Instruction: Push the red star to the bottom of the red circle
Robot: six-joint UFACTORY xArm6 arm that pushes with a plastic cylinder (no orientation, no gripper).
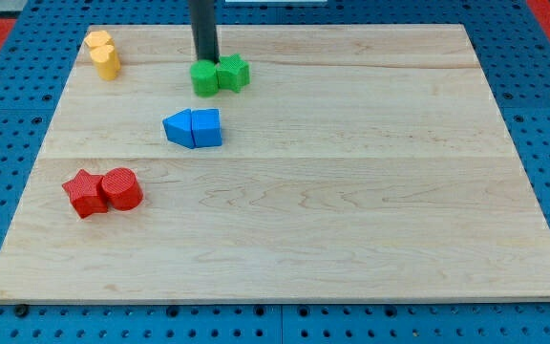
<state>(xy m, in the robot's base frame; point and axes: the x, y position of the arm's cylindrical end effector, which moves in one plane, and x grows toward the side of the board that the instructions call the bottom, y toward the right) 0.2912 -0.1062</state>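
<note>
While my tip (205, 61) sits at the view's top, touching or just behind the green round block (203, 78), the task's pieces lie well apart from it at the view's lower left. No pincer on this rig, only the rod, so nothing is grasped. Red star (84, 193) rests on the worktop (370, 191), touching the red circle (121, 188) on the circle's left side. Goal spot is just below the circle, toward the view's bottom.

Judgement: travel down the view's left, skirting the blue pair (194, 128). Come in at the star's upper left and push down and rightward in short strokes. Risk: nudging the circle along, since the two touch. Peel the star downward first, then slide it right.
</note>
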